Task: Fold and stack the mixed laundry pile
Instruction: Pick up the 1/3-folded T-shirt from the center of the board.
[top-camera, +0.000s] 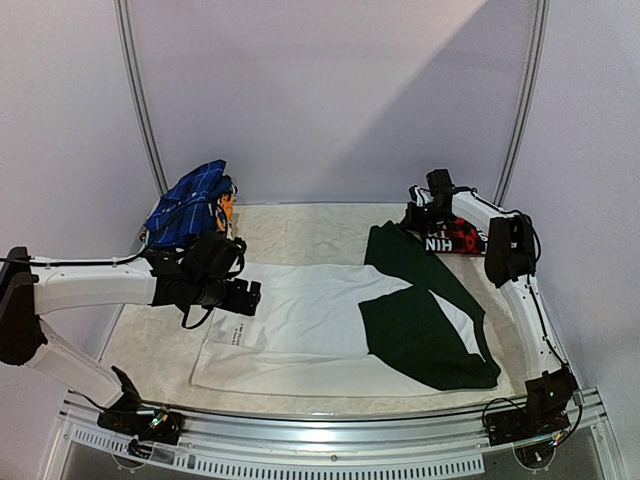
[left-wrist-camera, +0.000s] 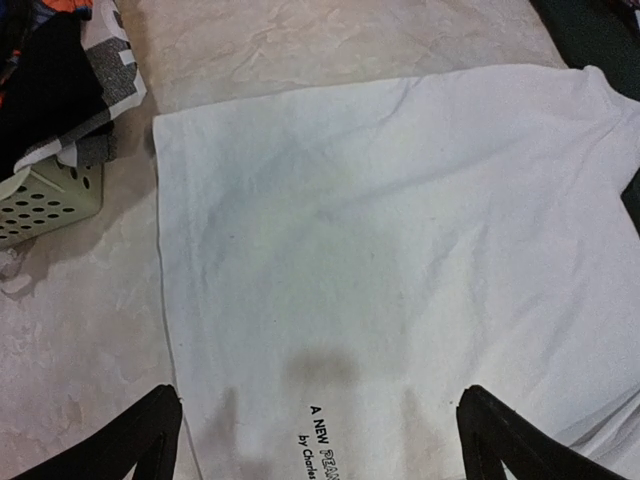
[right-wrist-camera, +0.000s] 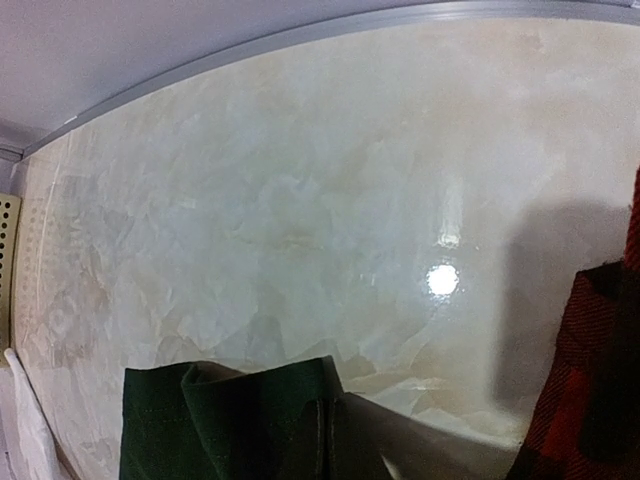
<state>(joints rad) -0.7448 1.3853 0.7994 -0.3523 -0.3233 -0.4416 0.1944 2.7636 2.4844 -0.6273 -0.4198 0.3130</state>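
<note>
The white T-shirt (top-camera: 300, 320) lies spread flat across the table, its dark green parts (top-camera: 420, 330) on the right half. My left gripper (top-camera: 243, 298) hovers open over the shirt's left part. In the left wrist view the black fingertips (left-wrist-camera: 140, 440) straddle small printed lettering (left-wrist-camera: 325, 445) on the white cloth (left-wrist-camera: 400, 220). My right gripper (top-camera: 413, 216) is at the back right, shut on an edge of the green cloth (right-wrist-camera: 240, 420). The red-and-black plaid shirt (top-camera: 455, 238) lies right beside it. A blue checked cloth (top-camera: 188, 205) sits bunched at the back left.
A small white lattice basket (left-wrist-camera: 50, 195) stands at the back left under the blue cloth, with more garments (left-wrist-camera: 60, 80) in it. A straight metal rail (right-wrist-camera: 300, 40) bounds the marbled table (top-camera: 300, 225) at the back. The plaid cloth (right-wrist-camera: 590, 380) fills the right wrist view's right edge.
</note>
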